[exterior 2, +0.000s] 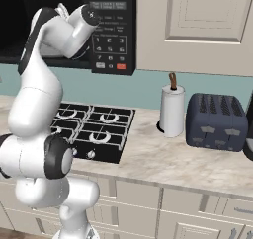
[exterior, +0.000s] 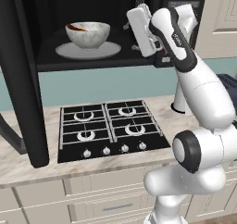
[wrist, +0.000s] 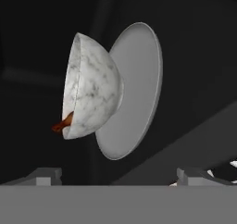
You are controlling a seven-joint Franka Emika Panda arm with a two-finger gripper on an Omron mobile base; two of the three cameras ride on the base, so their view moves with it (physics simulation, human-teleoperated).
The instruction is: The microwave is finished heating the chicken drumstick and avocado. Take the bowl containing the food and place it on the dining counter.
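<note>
The round white-grey marbled stone bowl (exterior: 88, 34) stands on the pale grey round turntable plate (exterior: 88, 51) inside the open black microwave (exterior: 28, 42), with the reddish-brown chicken drumstick (wrist: 63, 124) in it. The dark fingers (wrist: 44, 176) are wide apart, holding nothing, near the bowl.

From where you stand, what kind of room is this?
A home kitchen, by the look of it: a black gas hob set in a marbled counter, an open microwave above, and a toaster.
</note>
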